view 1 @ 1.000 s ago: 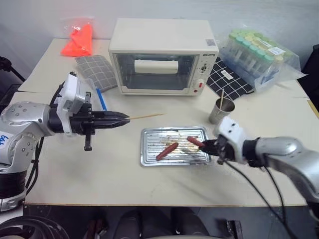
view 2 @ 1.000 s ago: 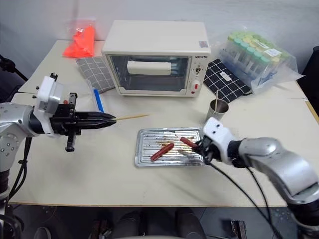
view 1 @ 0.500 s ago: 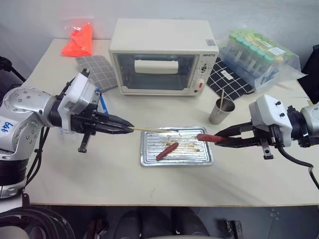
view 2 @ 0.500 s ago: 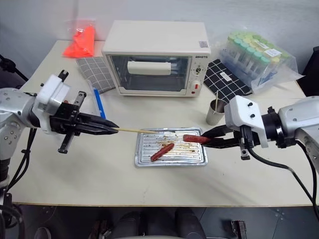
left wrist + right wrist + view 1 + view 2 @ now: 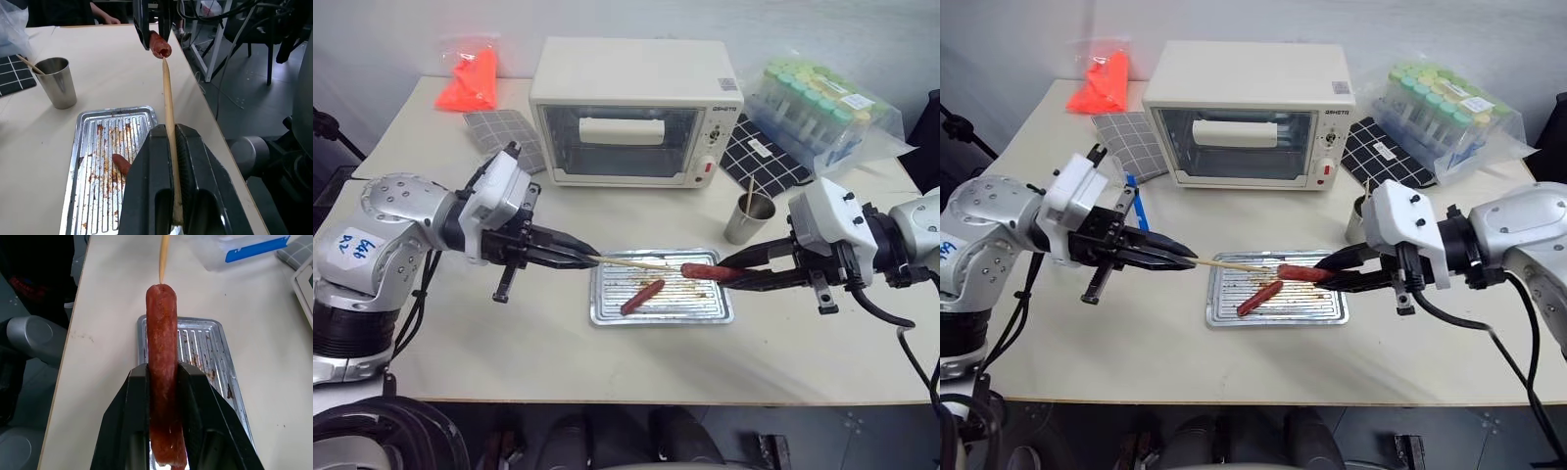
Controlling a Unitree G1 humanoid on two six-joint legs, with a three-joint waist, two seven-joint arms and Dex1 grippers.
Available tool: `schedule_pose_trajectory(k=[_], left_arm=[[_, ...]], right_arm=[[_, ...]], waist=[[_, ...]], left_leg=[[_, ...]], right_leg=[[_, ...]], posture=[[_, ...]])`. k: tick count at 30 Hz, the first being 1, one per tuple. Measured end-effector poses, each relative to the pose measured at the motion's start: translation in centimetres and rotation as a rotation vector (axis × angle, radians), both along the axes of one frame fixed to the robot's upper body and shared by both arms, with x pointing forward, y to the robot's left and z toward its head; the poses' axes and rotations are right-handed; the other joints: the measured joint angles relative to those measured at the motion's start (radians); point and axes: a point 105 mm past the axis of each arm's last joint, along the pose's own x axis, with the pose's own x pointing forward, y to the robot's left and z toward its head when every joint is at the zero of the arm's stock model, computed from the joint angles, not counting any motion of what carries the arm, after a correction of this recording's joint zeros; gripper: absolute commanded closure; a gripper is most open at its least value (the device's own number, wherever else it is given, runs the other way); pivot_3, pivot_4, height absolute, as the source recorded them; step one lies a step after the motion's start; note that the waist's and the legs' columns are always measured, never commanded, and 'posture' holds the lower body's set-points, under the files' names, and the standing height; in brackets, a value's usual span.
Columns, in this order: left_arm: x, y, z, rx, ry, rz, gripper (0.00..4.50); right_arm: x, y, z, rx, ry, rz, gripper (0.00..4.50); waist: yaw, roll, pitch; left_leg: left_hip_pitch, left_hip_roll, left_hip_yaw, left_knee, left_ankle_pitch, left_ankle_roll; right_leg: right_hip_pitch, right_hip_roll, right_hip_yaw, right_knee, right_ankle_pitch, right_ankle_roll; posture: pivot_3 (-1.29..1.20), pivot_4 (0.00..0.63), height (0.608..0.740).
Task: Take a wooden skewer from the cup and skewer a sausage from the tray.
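While each hand [image 5: 590, 260] grips, pale skewer [image 5: 636, 261] tip meets glossy reddish sausage [image 5: 700, 270].

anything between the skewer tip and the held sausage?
Nothing visible. The skewer, shut in the left end effector, points straight at the end of the sausage gripped by the right end effector, tip right at it, above the tray.

Shiny ribbed metal tray [image 5: 607, 311], dull metal cup [image 5: 747, 219], pale wooden skewer [image 5: 169, 122], glossy smooth sausage [image 5: 162, 357]
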Motion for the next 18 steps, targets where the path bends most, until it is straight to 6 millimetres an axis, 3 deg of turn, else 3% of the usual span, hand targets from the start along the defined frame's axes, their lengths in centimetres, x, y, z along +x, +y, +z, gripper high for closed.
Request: schedule_pose_trajectory(k=[18], left_arm=[[-0.02,-0.29,0.63,0.014,-0.03,-0.018,4.5]], right_arm=[[0.91,-0.49,-0.81,0.003,0.012,-0.056,3.69]], waist=[[-0.001,0.0,0.0]], left_leg=[[0.0,0.0,0.0,0.001,0.0,0.0]], right_leg=[[0.0,0.0,0.0,0.001,0.0,0.0]], posture=[[0.0,0.15,0.74]])
